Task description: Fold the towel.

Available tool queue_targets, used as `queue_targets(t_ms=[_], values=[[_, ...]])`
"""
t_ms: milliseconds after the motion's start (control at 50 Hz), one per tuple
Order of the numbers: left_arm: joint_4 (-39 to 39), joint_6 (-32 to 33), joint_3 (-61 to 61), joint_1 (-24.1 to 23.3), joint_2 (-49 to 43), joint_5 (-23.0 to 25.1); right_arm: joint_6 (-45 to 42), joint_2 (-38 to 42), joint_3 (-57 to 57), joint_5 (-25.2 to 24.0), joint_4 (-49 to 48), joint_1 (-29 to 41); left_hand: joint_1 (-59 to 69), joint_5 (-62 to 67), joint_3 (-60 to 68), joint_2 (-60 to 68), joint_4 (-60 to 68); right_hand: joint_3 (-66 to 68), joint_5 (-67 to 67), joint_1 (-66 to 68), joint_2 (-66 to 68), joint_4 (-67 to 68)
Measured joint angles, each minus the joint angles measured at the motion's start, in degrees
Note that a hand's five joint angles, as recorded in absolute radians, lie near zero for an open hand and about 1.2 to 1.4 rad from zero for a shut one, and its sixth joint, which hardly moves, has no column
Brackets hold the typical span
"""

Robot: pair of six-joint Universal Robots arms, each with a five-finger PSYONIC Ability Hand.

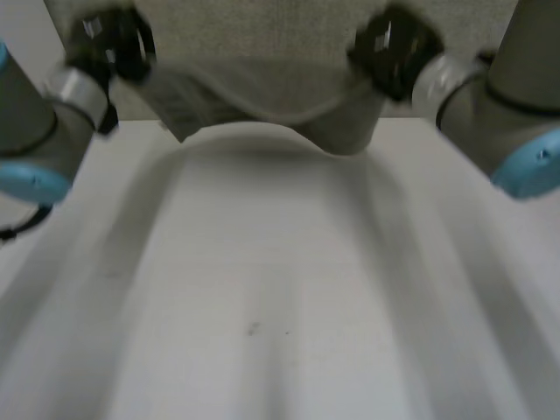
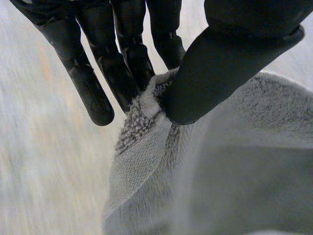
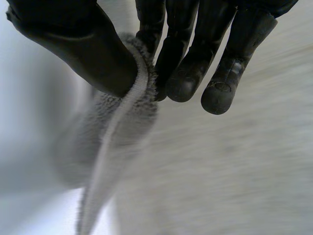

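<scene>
The grey towel (image 1: 262,87) is held up over the far end of the white table (image 1: 280,306), hanging between the two hands with its lower edge sagging in a curve. The left hand (image 1: 114,44) pinches one corner of it, thumb pressed against the fingers (image 2: 117,73). The right hand (image 1: 394,48) pinches the towel's hemmed edge at the other side in the same way.

The towel (image 1: 271,87) hangs below the head view's top edge; left hand (image 2: 220,73) and right hand (image 3: 83,44) thumbs cover the cloth they pinch.
</scene>
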Motion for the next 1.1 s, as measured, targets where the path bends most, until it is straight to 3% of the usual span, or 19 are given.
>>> queue_targets(t_ms=[160,280,380,540,600,680,780,1100], values=[[0.77,7.0,-21.66,1.65,1.86,4.26,-3.97,0.25,20.03,-1.4,3.25,-1.56,0.01,0.0,0.0,0.0,0.0,0.0,0.0,0.0,0.0,0.0],[4.3,17.02,-33.02,2.22,2.09,4.89,-4.2,2.78,31.56,-1.01,-4.54,-1.76,0.01,0.0,0.01,0.01,0.01,0.0,0.0,0.0,0.0,0.0],[6.0,20.76,-37.31,3.45,3.46,4.75,0.14,3.03,37.36,-0.15,-12.77,-1.79,0.01,0.0,0.01,0.01,0.01,0.0,0.0,0.0,0.0,0.0],[6.35,19.8,-39.26,5.45,7.44,4.54,14.04,-0.11,42.13,1.85,-21.29,-2.67,0.01,0.0,0.01,0.01,0.01,-0.18,-0.2,-0.02,0.0,-0.17],[6.3,18.05,-39.32,5.75,8.82,4.54,19.58,-1.44,43.68,2.41,-23.47,-3.39,0.01,0.0,0.01,0.01,0.01,-8.56,-8.29,-7.64,-8.0,-8.6],[6.25,15.23,-39.1,6.06,10.34,4.57,25.26,-2.34,45.37,2.67,-25.29,-4.33,0.01,0.0,0.01,0.01,0.01,-30.02,-30.85,-29.81,-29.73,-29.82],[6.23,12.53,-38.67,6.58,11.19,4.6,30.17,-2.43,46.63,2.67,-26.15,-5.3,0.01,0.0,0.01,0.01,0.01,-41.58,-43.17,-40.07,-39.79,-41.76],[6.17,11.04,-37.09,7.42,11.32,4.33,42.48,-0.32,47.28,2.94,-25.72,-7.73,0.01,0.0,0.01,0.01,0.01,-47.43,-49.78,-46.81,-46.19,-47.62]])
